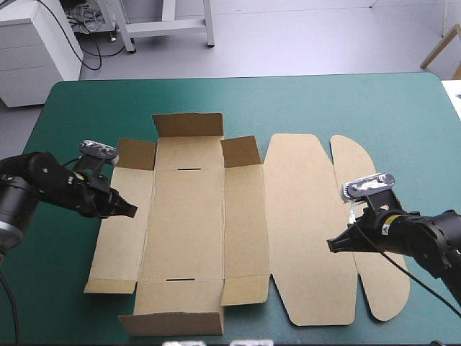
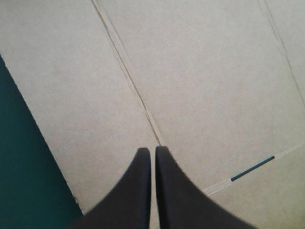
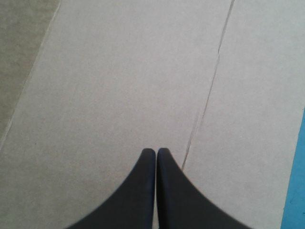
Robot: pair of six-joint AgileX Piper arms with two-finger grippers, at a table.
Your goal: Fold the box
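Note:
The brown box lies flat on the teal-green cover as a cut sheet, its small end flaps slightly raised at the far and near ends. My left gripper is shut and hovers over the sheet's left side panel. In the left wrist view its fingertips meet over the brown box beside a crease, with a narrow slot to the right. My right gripper is shut over the lid panel at the right. The right wrist view shows its tips above the brown box near a crease.
A white cabinet stands beyond the table's far left corner. Teal-green cover lies bare beyond the sheet, toward the far edge.

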